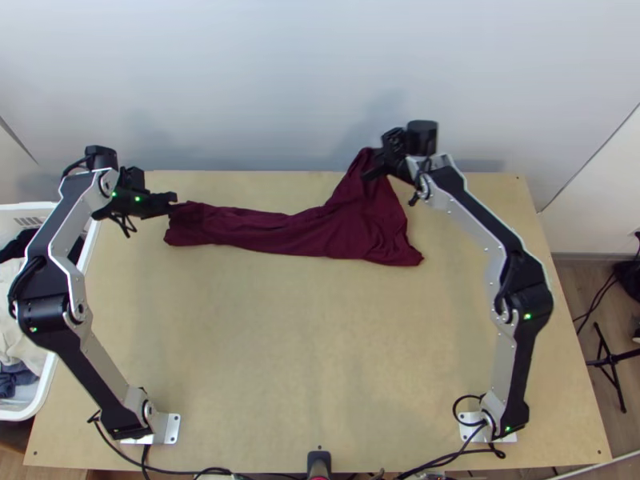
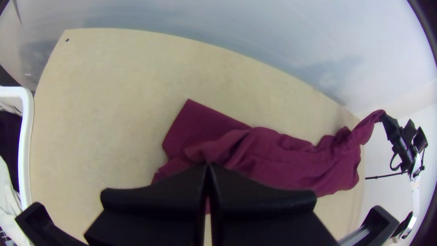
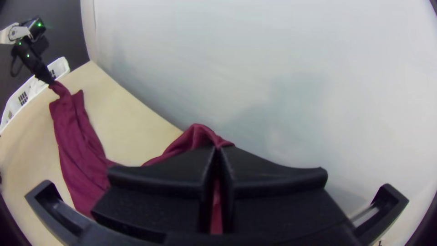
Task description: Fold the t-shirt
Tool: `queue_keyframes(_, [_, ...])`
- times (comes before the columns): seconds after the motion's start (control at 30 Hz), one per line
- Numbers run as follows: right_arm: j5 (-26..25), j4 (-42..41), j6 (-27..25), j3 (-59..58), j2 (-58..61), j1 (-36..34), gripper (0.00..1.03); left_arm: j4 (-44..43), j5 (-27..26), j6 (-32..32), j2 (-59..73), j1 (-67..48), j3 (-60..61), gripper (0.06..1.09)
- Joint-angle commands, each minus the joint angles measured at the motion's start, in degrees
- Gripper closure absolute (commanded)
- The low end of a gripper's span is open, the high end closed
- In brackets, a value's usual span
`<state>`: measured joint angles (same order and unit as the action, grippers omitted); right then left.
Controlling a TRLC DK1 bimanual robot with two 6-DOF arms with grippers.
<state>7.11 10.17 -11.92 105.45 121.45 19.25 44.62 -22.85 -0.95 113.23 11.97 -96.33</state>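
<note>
The left pincer (image 1: 173,206) is pressed together on a gathered bit of the dark red t-shirt (image 1: 352,228); in the left wrist view its two black fingers (image 2: 159,196) meet side by side, with a crumpled ridge of cloth at their tips. The right pincer (image 1: 367,174) is closed the same way, pinching another part of the shirt; the right wrist view shows a fold of cloth humped up at its fingertips and more cloth in the narrow slit between them.

The light wooden counter (image 1: 320,360) runs up to a pale wall (image 1: 280,80) at its far edge; a white basket (image 1: 48,388) of dark, white and bluish clothes (image 1: 16,336) sits beside the counter's left edge; wooden floor (image 1: 572,280) and a black stand (image 1: 612,360) are off past the right edge; black cables (image 1: 200,471) run along the near edge.

The shirt lies across the far part of the counter, stretched between the two pincers; from the left pincer, close to the far left corner, it runs as a long, narrow, wrinkled band, then widens toward the right pincer; there a twisted part rises off the counter to the fingertips, near the far edge and right of the middle, while a loose corner spreads below, toward the right edge; beside the left pincer's tips a flatter flap rests on the wood.
</note>
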Motion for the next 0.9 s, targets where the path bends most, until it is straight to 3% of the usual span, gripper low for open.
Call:
queue_keyframes(0.0, [-1.4,1.69,-2.14,-4.2,1.51,2.2,1.0,-1.91,0.26,-1.95,-2.93,1.48,6.25,1.05])
queue_keyframes(0.5, [-1.93,-1.3,3.05,-37.16,-24.59,5.19,1.0,-2.96,0.18,-2.92,-2.93,3.94,8.36,1.05])
queue_keyframes(0.87, [-1.84,2.57,3.31,-51.31,-31.8,9.14,1.0,-5.16,0.18,-1.6,-3.45,3.06,12.31,1.05])
